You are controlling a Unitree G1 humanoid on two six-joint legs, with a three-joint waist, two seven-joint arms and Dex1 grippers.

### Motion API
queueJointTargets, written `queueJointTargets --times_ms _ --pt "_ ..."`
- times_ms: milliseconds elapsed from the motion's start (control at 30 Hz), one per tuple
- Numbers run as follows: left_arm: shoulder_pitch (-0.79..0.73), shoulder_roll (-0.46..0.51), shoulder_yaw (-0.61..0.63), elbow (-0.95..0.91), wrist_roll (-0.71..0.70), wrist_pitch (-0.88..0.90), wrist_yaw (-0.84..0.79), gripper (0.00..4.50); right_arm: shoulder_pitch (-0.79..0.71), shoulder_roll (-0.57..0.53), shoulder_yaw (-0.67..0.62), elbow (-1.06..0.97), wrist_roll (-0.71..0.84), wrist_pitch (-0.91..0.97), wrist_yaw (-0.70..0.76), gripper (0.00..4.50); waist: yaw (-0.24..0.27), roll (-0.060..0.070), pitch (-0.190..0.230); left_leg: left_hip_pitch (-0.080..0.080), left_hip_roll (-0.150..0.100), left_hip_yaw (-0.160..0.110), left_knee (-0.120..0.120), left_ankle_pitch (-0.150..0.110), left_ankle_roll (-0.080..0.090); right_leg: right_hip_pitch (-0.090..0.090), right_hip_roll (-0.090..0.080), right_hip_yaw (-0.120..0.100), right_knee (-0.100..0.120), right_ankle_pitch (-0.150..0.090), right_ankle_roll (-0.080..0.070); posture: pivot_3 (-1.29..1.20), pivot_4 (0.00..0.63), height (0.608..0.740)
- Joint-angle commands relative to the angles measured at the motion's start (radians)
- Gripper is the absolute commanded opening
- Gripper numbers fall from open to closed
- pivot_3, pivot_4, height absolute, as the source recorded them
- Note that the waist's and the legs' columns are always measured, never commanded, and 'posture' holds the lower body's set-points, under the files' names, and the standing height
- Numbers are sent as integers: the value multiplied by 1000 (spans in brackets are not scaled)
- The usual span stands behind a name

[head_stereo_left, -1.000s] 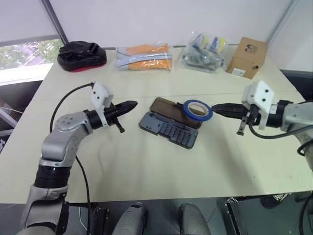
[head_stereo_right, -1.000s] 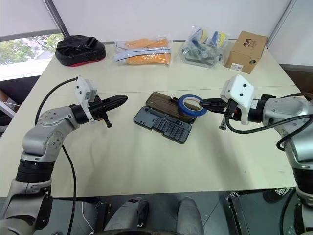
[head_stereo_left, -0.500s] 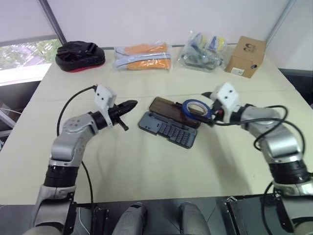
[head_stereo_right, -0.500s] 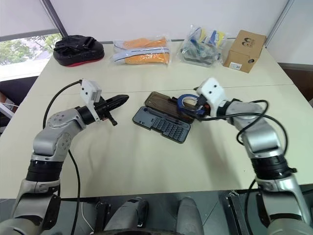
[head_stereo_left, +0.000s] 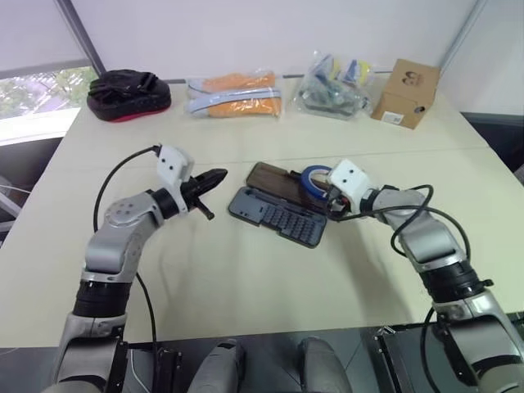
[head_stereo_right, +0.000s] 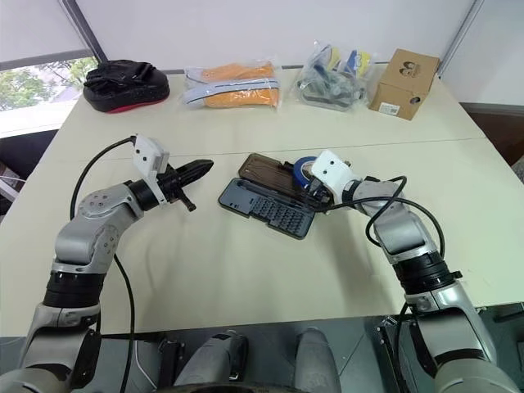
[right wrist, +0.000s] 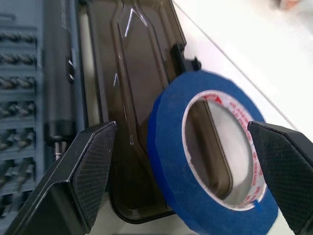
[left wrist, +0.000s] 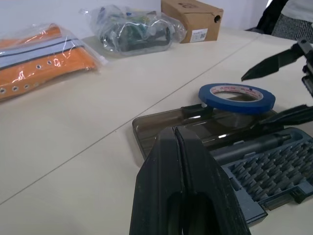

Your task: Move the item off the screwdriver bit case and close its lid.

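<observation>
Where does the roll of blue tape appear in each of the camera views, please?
Left eye view: blue tape right of centre, beside the right pincer.
Right eye view: just right of centre.
Left wrist view: right of centre.
Right wrist view: centre-right, between the open black fingers.
Shared landmark: the brown lid it rests on.

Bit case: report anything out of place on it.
A blue tape roll lies on the open lid of the bit case, overhanging its edge, so the lid cannot fold shut. The right gripper straddles the roll, open.
</observation>
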Motion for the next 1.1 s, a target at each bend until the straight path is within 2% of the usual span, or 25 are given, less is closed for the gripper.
queueJointTargets --times_ms 33,367,467,633,667,700,967,1100 --pt "11 3 14 -52 5 -20 12 0 -42 11 -6 28 -43 -38 -27 4466 0 0 0 0 0 0 0 0 0 0 0 0 0 0 0 0 150 740" --pt "33 2 10 -80 13 -21 40 0 -56 37 7 129 -103 -59 -44 4466 1 0 0 0 0 0 0 0 0 0 0 0 0 0 0 0 150 740" --pt "37 2 11 -85 14 -19 44 0 -56 43 5 141 -110 -57 -43 3576 0 0 0 0 0 0 0 0 0 0 0 0 0 0 0 0 150 740" --pt "42 2 16 -90 22 -20 49 0 -51 42 12 140 -122 -70 -26 972 0 0 0 0 0 0 0 0 0 0 0 0 0 0 0 0 150 740" --pt "42 2 16 -90 23 -21 51 0 -49 42 13 138 -123 -72 -24 581 1 0 0 0 0 0 0 0 0 0 0 0 0 0 0 0 150 740" --pt "42 3 17 -90 23 -21 52 0 -47 43 13 136 -125 -74 -22 416 0 0 0 0 0 0 0 0 0 0 0 0 0 0 0 0 150 740" --pt "41 4 14 -87 27 -26 57 0 -44 20 -33 48 -162 -90 -68 416 0 0 0 0 0 0 0 0 0 0 0 0 0 0 0 0 150 740" --pt "42 0 11 -89 28 -26 60 0 -66 8 -170 -29 -154 -32 -187 416 4 0 0 0 0 0 0 0 0 0 0 1 0 0 0 0 150 740"
